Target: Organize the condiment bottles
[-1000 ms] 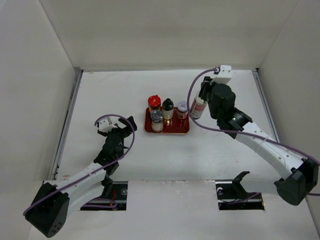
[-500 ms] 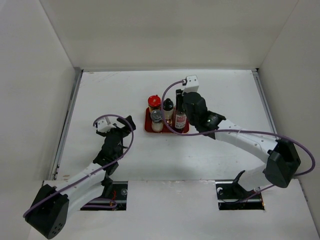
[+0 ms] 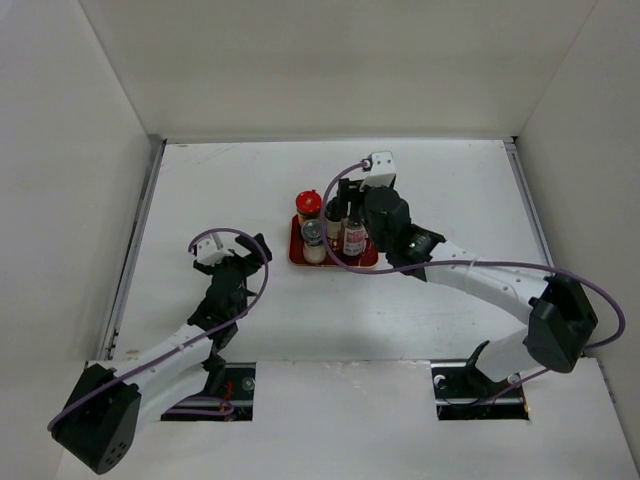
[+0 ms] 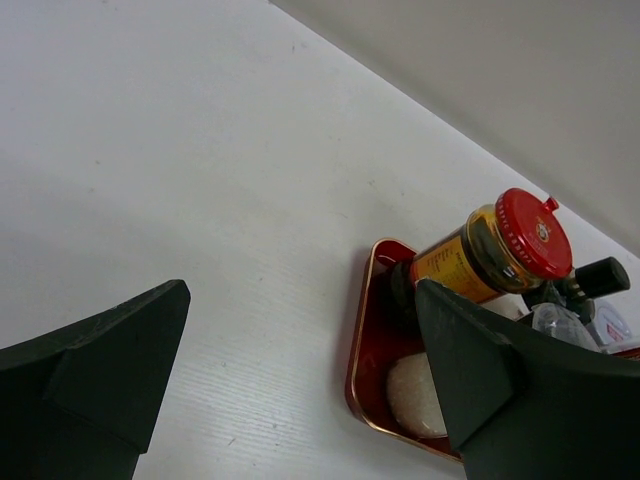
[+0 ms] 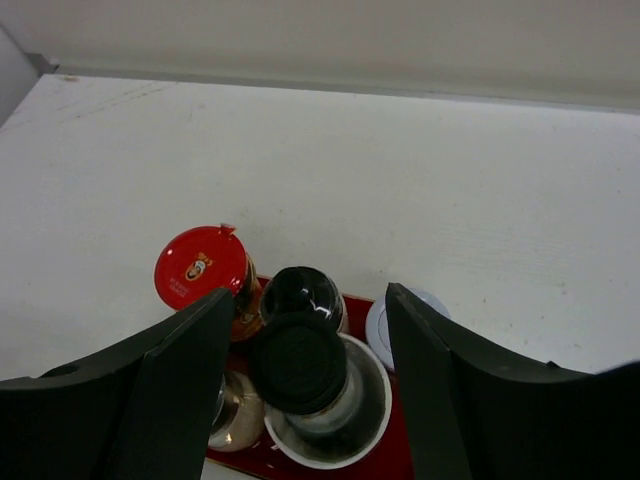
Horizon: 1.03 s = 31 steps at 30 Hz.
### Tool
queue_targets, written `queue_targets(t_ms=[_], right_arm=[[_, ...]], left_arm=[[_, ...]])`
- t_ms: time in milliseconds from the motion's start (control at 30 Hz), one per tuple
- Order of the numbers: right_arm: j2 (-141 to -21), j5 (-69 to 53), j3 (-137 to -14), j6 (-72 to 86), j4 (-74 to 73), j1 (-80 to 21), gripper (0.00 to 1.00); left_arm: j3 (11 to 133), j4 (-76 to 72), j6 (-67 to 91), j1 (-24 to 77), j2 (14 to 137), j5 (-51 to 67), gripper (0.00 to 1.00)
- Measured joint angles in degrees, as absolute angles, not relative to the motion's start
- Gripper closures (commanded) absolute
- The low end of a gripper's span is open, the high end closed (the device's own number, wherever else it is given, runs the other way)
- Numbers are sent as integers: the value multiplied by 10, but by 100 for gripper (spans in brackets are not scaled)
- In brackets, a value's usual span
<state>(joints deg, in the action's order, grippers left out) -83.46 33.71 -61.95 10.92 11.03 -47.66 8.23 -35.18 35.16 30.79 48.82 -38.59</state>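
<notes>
Tall bottle [image 5: 298,362] now stands in tray [image 4: 372,345], right jaws spread; left jaws wide.

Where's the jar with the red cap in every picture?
Top external: the red-capped jar is near the middle, at the tray's far left corner.
Left wrist: the jar is on the right side, looking tilted, with its cap pointing right.
Right wrist: the jar is left of centre, seen from above.
Shared landmark: the red tray under it shows in all three views.
</notes>
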Motion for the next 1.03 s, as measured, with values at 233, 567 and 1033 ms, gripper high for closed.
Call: queue_targets(t_ms=[233, 567, 1033], right_arm=[[-804, 343, -594, 105, 130, -490, 0], [-622, 405, -455, 119, 205, -484, 0], [-511, 498, -281, 185, 211, -422, 0]], left_arm=[[92, -324, 354, 311, 503, -402, 0], [130, -290, 356, 337, 516, -416, 0], [172, -247, 356, 383, 526, -431, 0]])
